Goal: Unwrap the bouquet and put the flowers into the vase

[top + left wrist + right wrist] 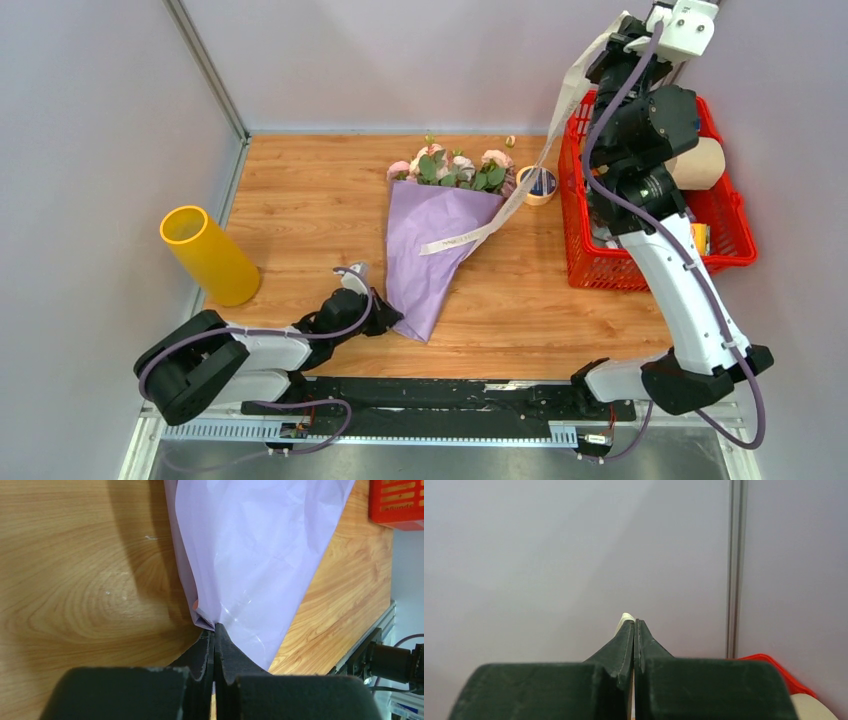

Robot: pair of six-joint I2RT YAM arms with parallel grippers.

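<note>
Right arm first, it's up nearest the overhead cam: right end effector [634, 623] is raised high over the far right, fingers pressed together on the end of the cream ribbon [520, 195].

Bench [300, 200]: wood top, everything sits on it.

Red basket [575, 225]: far right, beige paper roll [703, 163] inside. Not the vase.

Bouquet [430, 275]: lying flat mid-bench, lilac cone tip toward the arms, flowers [455, 168] at the far end, all inside the paper.

Vase [208, 255]: yellow tube at the left edge, well apart from the bouquet, nothing in it.

Left end effector [215, 627]: low on the bench, jaws shut, pinching the paper at the cone's near tip. Acts as the anchor.

Ribbon runs from across the cone front diagonally up to the right fingers. No bow visible. Can't tell if it's looped round the back.

Tape roll [538, 185]: just beside the flower heads, unused.

Step, as I read it: ribbon removal, early in the task. Next needs the ribbon pulled clear and dropped off to the side, then a re-grip on a paper edge to open the wrap while the left holds the tip.
</note>
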